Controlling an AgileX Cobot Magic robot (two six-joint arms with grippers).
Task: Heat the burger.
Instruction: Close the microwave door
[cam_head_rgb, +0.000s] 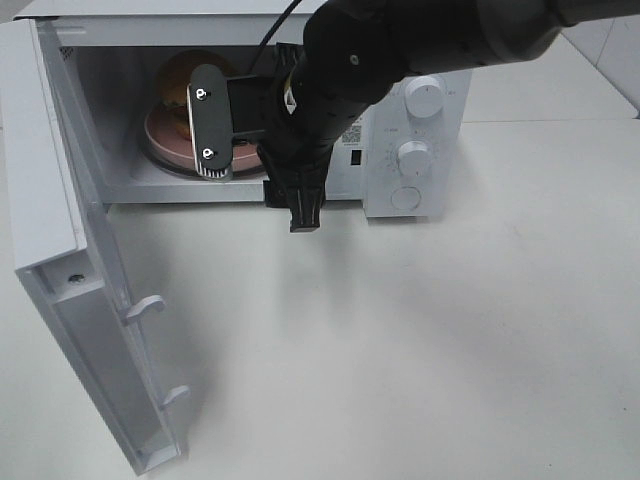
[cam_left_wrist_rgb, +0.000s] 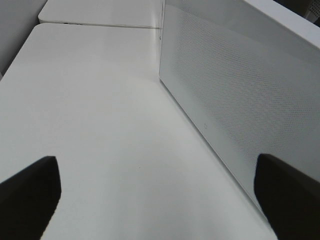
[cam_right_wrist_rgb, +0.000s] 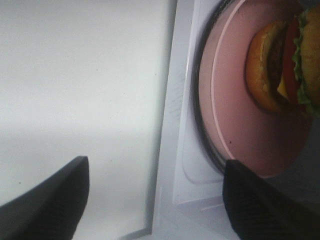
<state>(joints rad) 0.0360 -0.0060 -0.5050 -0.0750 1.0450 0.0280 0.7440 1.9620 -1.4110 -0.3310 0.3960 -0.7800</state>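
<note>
The burger (cam_head_rgb: 183, 78) sits on a pink dish (cam_head_rgb: 162, 140) inside the open microwave (cam_head_rgb: 420, 60); a gripper finger hides part of it. The right wrist view shows the burger (cam_right_wrist_rgb: 277, 65) with its golden bun, lettuce and red filling, resting on the pink dish (cam_right_wrist_rgb: 240, 120) on the turntable. My right gripper (cam_head_rgb: 255, 165) hangs at the oven's mouth, open and holding nothing, with one finger over the dish rim. In its own view the right gripper (cam_right_wrist_rgb: 155, 200) has one fingertip by the dish edge and the other over the table. My left gripper (cam_left_wrist_rgb: 160, 200) is open and empty above the table.
The microwave door (cam_head_rgb: 60, 200) stands swung out toward the front left, latch hooks (cam_head_rgb: 145, 306) showing. Two knobs (cam_head_rgb: 424, 96) and a button (cam_head_rgb: 405, 197) are on the right-hand panel. A perforated white panel (cam_left_wrist_rgb: 240, 95) stands close beside my left gripper. White table (cam_head_rgb: 450, 350) lies in front.
</note>
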